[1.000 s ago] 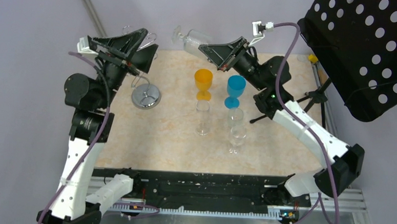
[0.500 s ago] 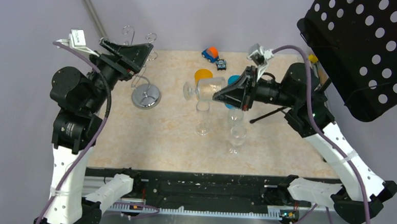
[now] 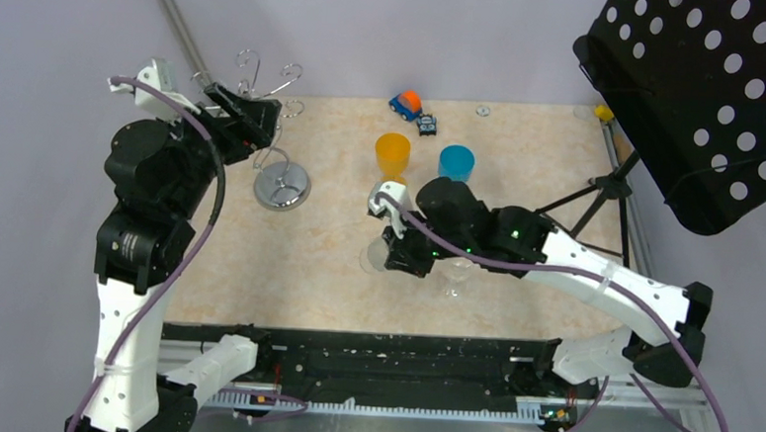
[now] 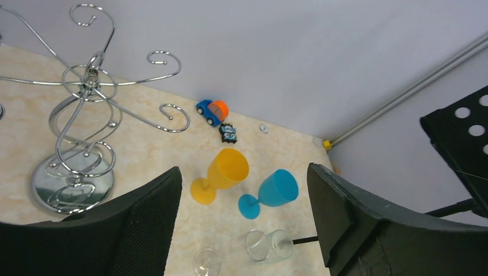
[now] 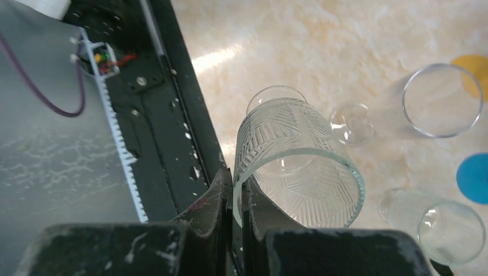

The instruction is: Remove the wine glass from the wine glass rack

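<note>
Near the middle of the table [image 3: 297, 266], the right gripper [image 5: 236, 192] is pinched on the rim wall of the wine glass [image 5: 296, 167], off its hooks. It looks thin, slick and brittle; the stem seems a safer hold. Far left, the left gripper [image 4: 243, 172] gapes beside the wine glass rack [image 4: 72, 184].

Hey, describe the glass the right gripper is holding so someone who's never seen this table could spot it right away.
On the marbled table, look mid-table, just nearer the robot than the orange goblet and blue goblet. There the right gripper pinches the rim of a clear wine glass. Unlike the plain glasses beside it, its bowl carries a cut line pattern.
</note>
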